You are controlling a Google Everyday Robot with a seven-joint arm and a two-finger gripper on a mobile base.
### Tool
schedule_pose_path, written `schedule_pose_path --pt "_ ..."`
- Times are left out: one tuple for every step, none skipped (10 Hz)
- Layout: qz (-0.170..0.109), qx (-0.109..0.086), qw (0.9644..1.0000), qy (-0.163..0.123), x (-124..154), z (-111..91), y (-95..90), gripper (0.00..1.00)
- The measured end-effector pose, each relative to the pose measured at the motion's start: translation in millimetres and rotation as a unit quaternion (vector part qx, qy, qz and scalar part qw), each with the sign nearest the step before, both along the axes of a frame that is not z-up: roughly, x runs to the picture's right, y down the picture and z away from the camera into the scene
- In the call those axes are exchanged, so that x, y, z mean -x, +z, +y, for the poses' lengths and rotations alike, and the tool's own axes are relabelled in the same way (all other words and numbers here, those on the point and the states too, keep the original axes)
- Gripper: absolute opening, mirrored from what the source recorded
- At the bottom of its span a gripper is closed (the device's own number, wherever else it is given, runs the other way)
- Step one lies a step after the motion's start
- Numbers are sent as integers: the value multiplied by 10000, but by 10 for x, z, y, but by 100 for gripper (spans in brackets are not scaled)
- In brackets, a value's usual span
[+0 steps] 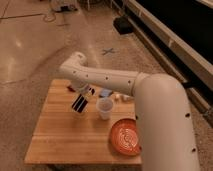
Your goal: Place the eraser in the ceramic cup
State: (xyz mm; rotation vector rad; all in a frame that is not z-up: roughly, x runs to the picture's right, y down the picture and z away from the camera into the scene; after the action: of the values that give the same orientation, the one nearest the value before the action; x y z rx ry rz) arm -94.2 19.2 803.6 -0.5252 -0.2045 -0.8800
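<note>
**Eraser held just left of the cup**

My gripper (pixel 85 93) hangs over the far half of the worktop, clenched on the top end of the eraser (pixel 79 103). The eraser dangles below it, clear of the wood, its long axis tilted so the lower end swings toward the worktop's left edge. The cup (pixel 104 108) stands upright just beside it, toward the right edge, mouth open upward. As I judge it, the coming move turns on this: the cup lies to my right and slightly nearer the front edge, and the eraser should go in end-first, closer to vertical. The plate (pixel 126 137) sits near the front right corner. I can read no brands, labels or writing.
</note>
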Motion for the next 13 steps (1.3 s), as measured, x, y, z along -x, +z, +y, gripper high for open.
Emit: schedule_pose_path --pt "83 -33 9999 58 -114 -64 -32 0" --pt "122 -64 9999 92 -166 -97 -47 0" --pt "158 -83 9997 136 -224 -154 -60 0" --pt "180 -67 9997 164 -321 -218 -98 0" --pt "221 -78 9995 197 -508 -279 -131 0" --pt "272 -85 9994 211 -611 -316 -162 0" --pt "290 -99 9992 258 -663 -359 -190 0" --pt "323 -106 9990 296 -732 -373 -182 0" --pt "350 -68 9989 314 -839 -347 -172 0" --pt "370 -38 9988 332 -941 -302 -150 0" --pt "383 -1 9986 356 -1041 -212 -86 0" --pt "379 25 9986 365 -1064 -154 -41 2" --pt "376 49 9986 370 -1060 -135 -32 8"
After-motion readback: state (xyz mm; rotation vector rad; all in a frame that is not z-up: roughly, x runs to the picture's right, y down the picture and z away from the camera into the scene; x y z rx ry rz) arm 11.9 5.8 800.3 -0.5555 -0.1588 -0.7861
